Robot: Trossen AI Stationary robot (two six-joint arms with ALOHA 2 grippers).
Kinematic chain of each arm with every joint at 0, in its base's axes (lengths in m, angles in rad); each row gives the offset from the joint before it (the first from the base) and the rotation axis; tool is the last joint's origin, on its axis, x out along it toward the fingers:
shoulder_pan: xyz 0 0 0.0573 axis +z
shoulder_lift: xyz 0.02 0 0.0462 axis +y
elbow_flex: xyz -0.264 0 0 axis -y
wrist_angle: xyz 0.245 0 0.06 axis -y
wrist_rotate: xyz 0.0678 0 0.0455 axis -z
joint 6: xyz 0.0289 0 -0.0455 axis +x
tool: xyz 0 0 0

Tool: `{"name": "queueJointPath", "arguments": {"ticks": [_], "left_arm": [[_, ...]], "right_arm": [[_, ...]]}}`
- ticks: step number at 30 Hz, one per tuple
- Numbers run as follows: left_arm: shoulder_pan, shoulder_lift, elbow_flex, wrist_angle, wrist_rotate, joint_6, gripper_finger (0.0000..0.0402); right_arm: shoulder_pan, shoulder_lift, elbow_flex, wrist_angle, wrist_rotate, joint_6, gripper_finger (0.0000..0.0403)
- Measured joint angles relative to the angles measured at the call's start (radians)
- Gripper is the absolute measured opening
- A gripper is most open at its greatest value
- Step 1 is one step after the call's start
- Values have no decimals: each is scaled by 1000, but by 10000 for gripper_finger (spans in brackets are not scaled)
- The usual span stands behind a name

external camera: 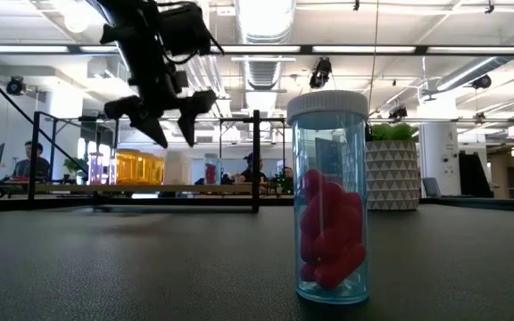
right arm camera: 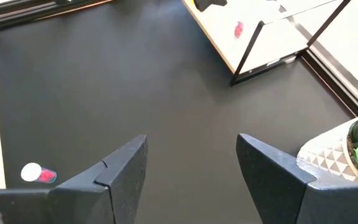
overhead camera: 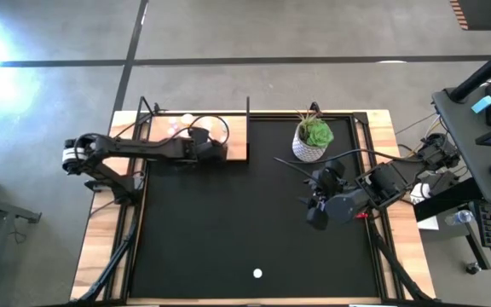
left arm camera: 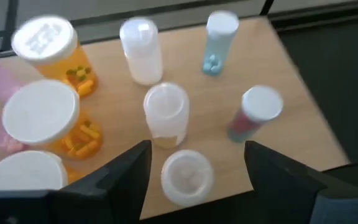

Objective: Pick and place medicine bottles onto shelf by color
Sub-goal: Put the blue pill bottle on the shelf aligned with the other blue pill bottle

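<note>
From above, one medicine bottle (overhead camera: 257, 274) stood alone on the black mat (overhead camera: 203, 230) near its front edge, only its white cap showing. The right gripper (overhead camera: 316, 207) hung well back from it but much nearer than the left gripper (overhead camera: 217, 147), which was over the shelf (overhead camera: 237, 136) at the far left corner.

At table height that bottle (external camera: 330, 198) stood upright, long axis vertical: clear pale-blue wall, white cap, pink-red pills.

The left wrist view showed open fingers (left arm camera: 126, 171) straddling a white-capped bottle (left arm camera: 186, 176) on the wood, probably just set down, among orange, white, blue and pink ones.

The right wrist view showed its fingers (right arm camera: 120, 171) apart and empty, the lone bottle (right arm camera: 38, 173) small and far off on the mat.
</note>
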State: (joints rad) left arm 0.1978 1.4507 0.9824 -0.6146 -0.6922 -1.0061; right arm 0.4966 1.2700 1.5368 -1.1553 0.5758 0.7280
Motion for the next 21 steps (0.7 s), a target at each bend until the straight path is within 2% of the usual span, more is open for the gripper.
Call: {"name": "queueJointPath", "arguments": {"ticks": [3,6,8,10,13,17,21], "left_arm": [[0,-42,12,0,0,2,241],[-3,-89,39,17,45,90,241],[-18,-114,58,73,142,227,241],[-49,-135,66,170,295,365,241],[-135,-150,66,345,459,479,241],[-283,-143,66,412,476,572,241],[-421,-96,60,431,474,603,240]], "right_arm": [[0,0,0,0,0,5,237],[0,0,0,0,0,5,237],[0,0,0,0,0,5,237],[0,0,0,-1,0,5,237],[0,0,0,-1,-1,5,237],[0,0,0,-10,-5,5,237],[0,0,0,-21,-8,5,237]]}}
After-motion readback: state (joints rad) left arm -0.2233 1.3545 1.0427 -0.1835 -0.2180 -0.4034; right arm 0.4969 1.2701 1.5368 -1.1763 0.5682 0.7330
